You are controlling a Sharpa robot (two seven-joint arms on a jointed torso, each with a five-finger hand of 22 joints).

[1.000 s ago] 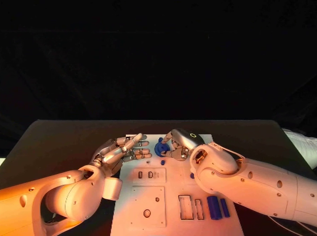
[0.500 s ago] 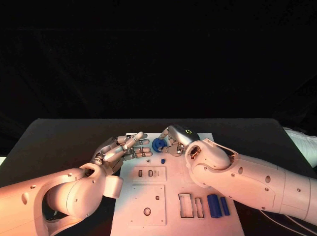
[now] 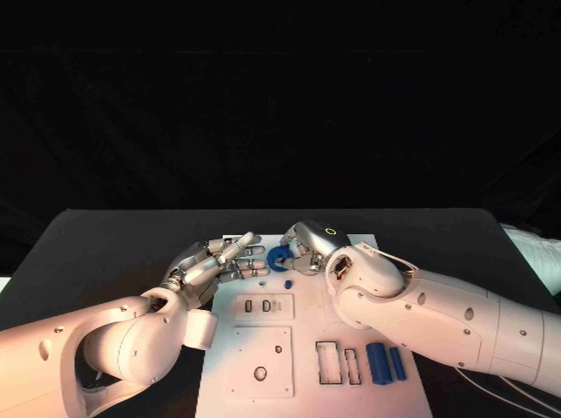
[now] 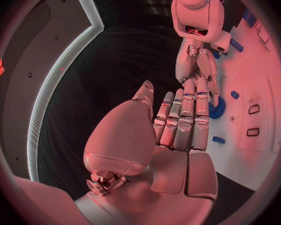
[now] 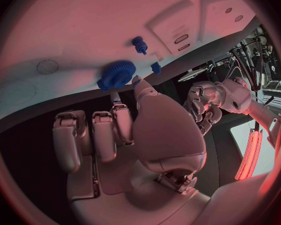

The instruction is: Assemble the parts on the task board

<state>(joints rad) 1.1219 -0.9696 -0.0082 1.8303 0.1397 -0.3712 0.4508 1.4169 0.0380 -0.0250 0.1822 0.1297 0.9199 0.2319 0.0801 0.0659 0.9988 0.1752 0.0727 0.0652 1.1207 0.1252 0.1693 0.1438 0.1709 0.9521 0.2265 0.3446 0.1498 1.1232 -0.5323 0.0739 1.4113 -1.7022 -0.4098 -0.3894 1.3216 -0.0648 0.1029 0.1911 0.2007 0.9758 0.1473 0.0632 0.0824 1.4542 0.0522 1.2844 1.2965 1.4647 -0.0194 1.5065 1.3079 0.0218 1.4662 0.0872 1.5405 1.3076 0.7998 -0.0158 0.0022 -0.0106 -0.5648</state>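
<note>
Head view: your right robot hand [image 3: 308,252] touches the blue gear [image 3: 280,258] with its fingertips, over the task board's [image 3: 280,348] far edge. Left robot hand [image 3: 218,264] sits just beside, fingers spread, holding nothing. Gear looks light, rigid, toothed; grip the rim, it could slip.

A black table [image 3: 118,239] stands before a dark backdrop.

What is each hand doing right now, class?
Left hand: open, fingers extended, holding nothing.
Right hand: touching the blue gear with its fingertips.
</note>
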